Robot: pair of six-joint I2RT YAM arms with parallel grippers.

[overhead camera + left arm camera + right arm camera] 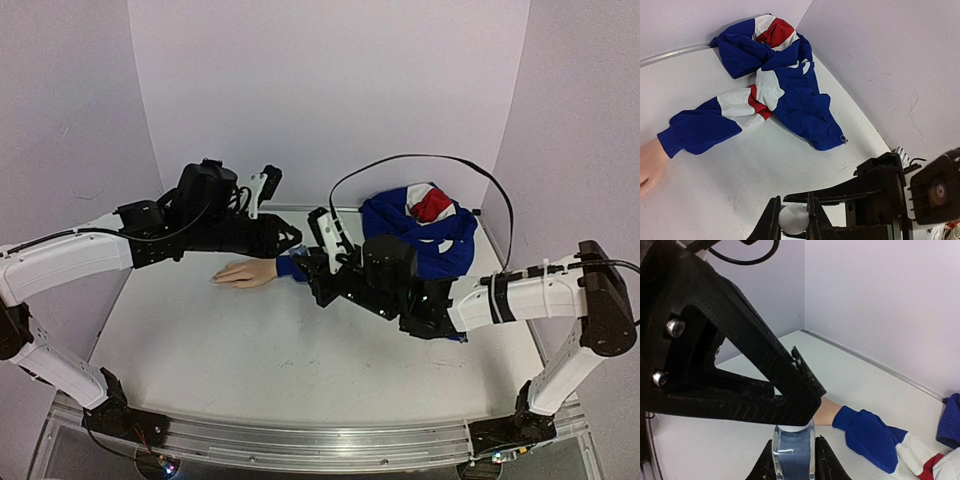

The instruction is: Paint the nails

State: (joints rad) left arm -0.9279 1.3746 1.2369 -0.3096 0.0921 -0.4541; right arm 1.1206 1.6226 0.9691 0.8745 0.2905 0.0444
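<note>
The pale mannequin hand (243, 273) lies palm down on the table, its wrist in a blue sleeve cuff (291, 266). Its nails are too small to make out. My right gripper (794, 452) is shut on a small clear bottle (793, 456) of blue-grey liquid and holds it upright just right of the cuff. My left gripper (793, 219) is shut on the bottle's pale round cap (792, 220) from above. In the top view the two grippers, left (296, 240) and right (318, 263), meet over the cuff and hide the bottle. The hand also shows behind the bottle in the right wrist view (827, 412).
A blue, white and red jacket (425, 232) lies bunched at the back right, and its sleeve (715, 122) runs to the hand. A black cable (420, 160) arcs over it. Pale walls close the back and sides.
</note>
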